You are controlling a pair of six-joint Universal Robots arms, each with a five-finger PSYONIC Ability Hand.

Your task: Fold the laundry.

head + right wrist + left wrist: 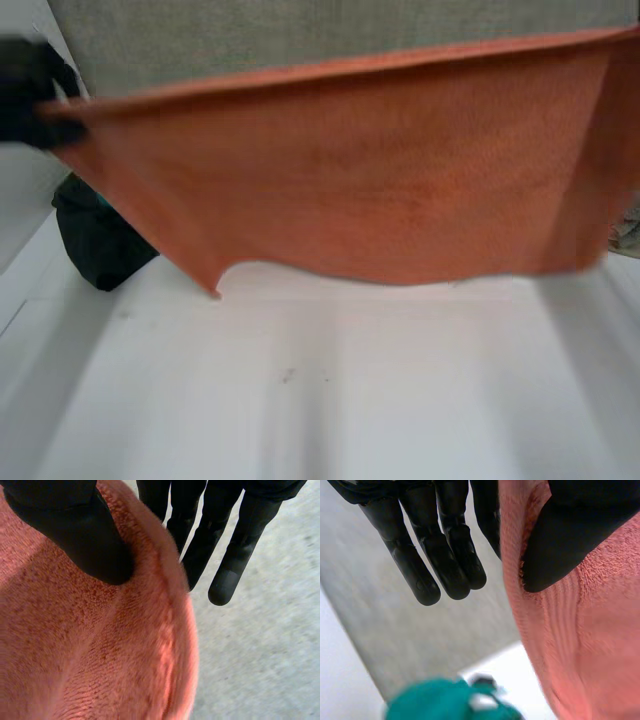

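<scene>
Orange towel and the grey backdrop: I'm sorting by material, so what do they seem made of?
The orange towel looks like cotton terry: matte, fuzzy pile in ribbed rows. The grey backdrop seems a concrete floor, matte with fine speckled grain, perhaps.

The head camera sits high at the robot's middle and looks down and forward on the white table (320,400). The orange cloth (360,170) hangs close before it, with the left hand (25,90) at 10 o'clock. The right wrist camera looks along the palm of the right hand (245,530), and the left one does likewise, both very near the cloth's edge. All 3 views share this cloth.
</scene>
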